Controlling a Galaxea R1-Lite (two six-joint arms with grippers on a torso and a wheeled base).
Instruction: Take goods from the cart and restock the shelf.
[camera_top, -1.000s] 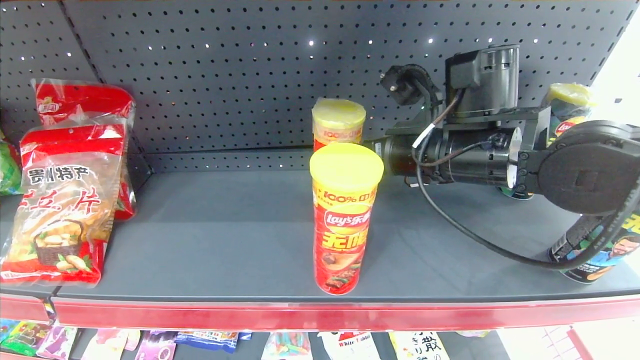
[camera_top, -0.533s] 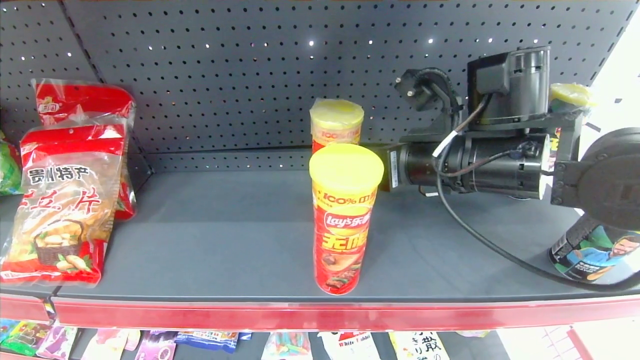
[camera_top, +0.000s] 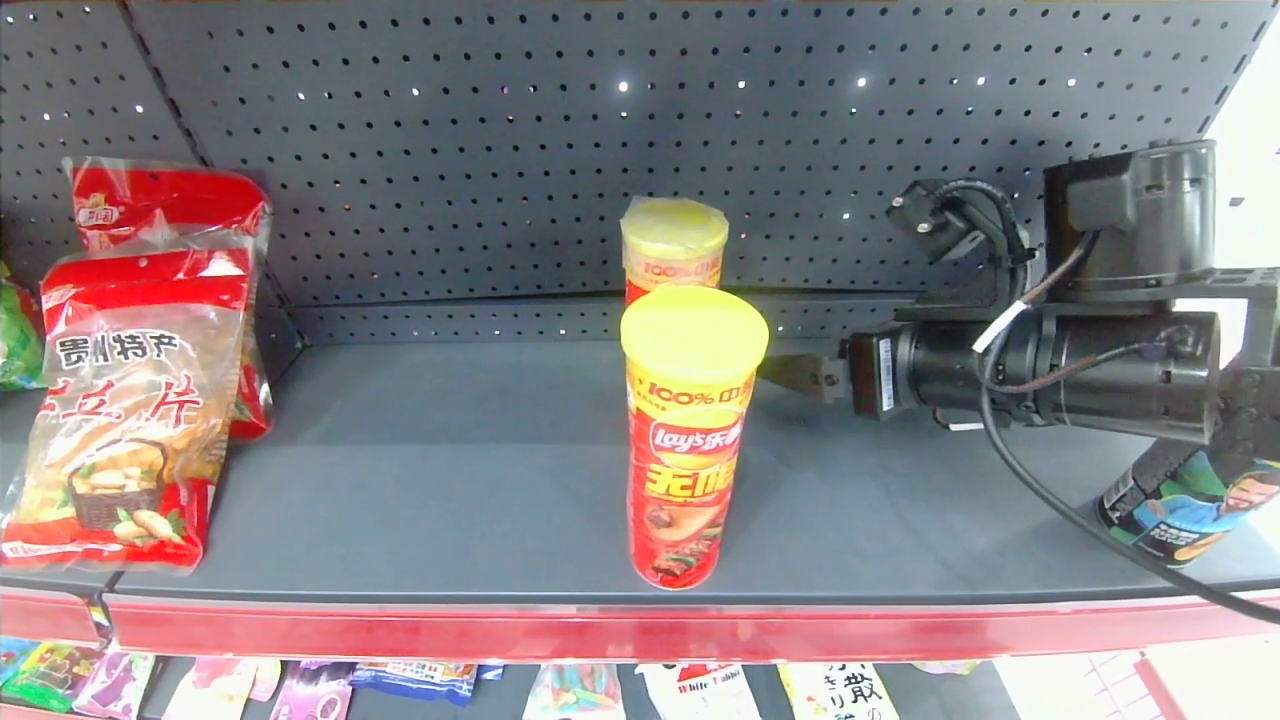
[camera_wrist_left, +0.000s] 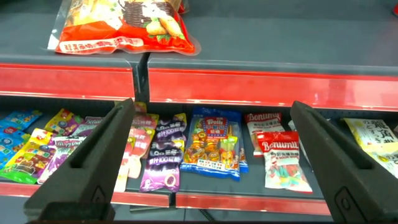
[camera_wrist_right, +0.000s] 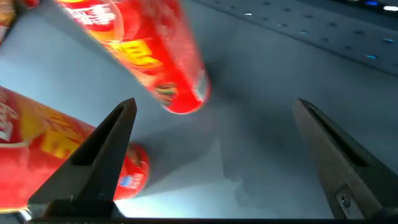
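Front can (camera_top: 690, 440): centre of frame, upright on shelf (camera_top: 430, 480), near its front edge.
Rear can (camera_top: 672, 245): directly behind, by back panel.
Right gripper (camera_wrist_right: 214, 106): wide open, empty, right of cans.
Left gripper (camera_wrist_left: 211, 104): spread wide, empty.

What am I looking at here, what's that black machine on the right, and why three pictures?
A two-armed robot is restocking a shelf. The wide picture comes from a camera on its head; the black machine is its right arm, stretched over the shelf. The other two come from cameras on its wrists, looking out between the fingers. On the shelf stand a front chip can and a rear chip can, red with yellow lids, and red snack bags at left. The right gripper is open and empty, facing the cans. The left gripper is open and empty too, facing candy packets on the lower shelf.
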